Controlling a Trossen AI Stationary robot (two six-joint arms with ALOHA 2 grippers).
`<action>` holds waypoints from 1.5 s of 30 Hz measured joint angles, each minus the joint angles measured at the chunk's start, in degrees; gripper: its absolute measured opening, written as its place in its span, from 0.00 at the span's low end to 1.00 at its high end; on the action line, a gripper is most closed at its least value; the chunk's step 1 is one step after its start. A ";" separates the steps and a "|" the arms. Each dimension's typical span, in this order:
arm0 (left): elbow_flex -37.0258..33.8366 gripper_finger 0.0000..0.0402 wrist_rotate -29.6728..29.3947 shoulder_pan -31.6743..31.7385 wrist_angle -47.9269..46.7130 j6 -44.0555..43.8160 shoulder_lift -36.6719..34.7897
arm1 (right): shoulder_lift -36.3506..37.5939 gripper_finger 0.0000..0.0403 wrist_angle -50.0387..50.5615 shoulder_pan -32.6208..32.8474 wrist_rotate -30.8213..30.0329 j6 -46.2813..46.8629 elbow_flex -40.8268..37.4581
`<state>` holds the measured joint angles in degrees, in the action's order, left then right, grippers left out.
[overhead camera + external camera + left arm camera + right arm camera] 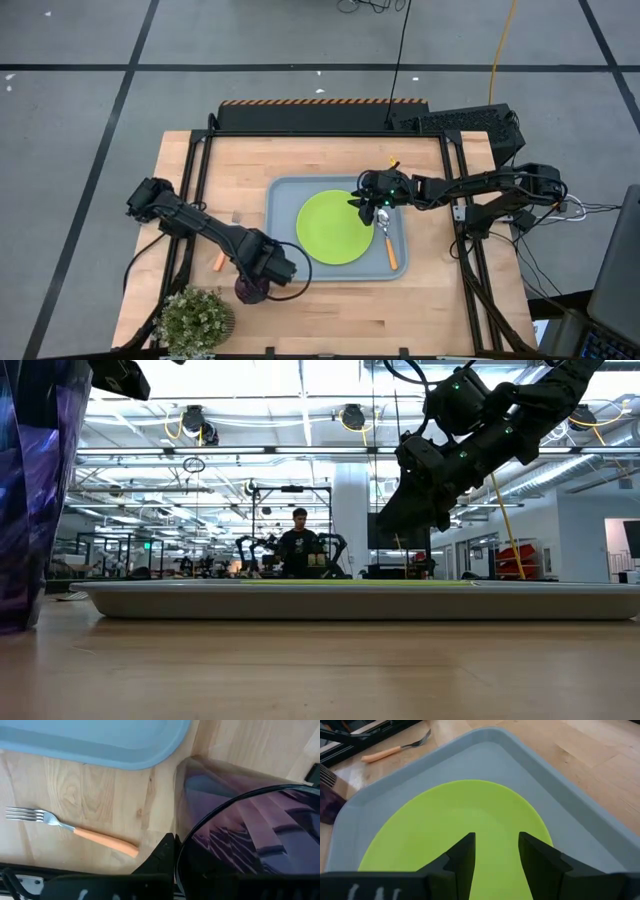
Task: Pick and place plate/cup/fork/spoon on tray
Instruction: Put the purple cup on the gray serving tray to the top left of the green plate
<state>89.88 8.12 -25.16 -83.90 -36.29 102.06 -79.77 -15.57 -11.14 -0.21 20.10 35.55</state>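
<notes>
The purple cup (240, 835) stands on the table near its front edge, left of the grey-blue tray (285, 200). My left gripper (262, 272) is above it, shut on its wall. The fork (75, 832) lies flat on the wood left of the tray, beyond the cup. The lime-green plate (335, 227) lies in the tray, with the spoon (385, 240) beside it on the tray's right side. My right gripper (495, 855) hangs open above the plate's far right part, touching nothing. My left gripper has the cup's wall at the rim (181, 845), on the side toward the fork. One finger (161, 855) lies on the outside of the wall; the other is hidden behind the purple wall. The fingers come from above, pointing down. The cup stands upright, its base (18, 622) on the table.
A small potted plant (195, 318) stands at the near left corner, close to the cup. Black frame rails (195, 170) run along the table's left, right and far sides. A person stands far off in the room behind the table.
</notes>
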 joint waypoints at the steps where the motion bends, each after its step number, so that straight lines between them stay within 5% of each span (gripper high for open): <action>1: -0.02 0.02 0.00 0.02 0.00 0.00 0.00 | 0.00 0.36 0.00 -0.02 0.00 -0.01 0.00; 15: 3.74 0.02 -2.33 2.35 -2.49 0.47 -3.94 | -0.02 0.36 0.00 -0.02 -0.02 -0.42 0.00; 20: 3.72 0.02 -7.69 6.00 -6.25 2.40 -7.16 | -0.02 0.36 -0.04 -0.02 -0.04 -0.42 0.00; 27: 3.72 0.02 -13.17 17.41 -6.29 12.04 -9.14 | -0.02 0.36 -0.15 -0.02 -0.04 -0.12 0.00; 45: 3.76 0.02 -9.16 47.95 -1.07 35.01 -6.72 | -0.04 0.36 -4.44 -0.26 0.05 1.43 -4.22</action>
<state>93.65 -1.04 22.79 -84.97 -1.28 95.34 -79.81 -20.01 -11.40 -0.15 21.53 31.33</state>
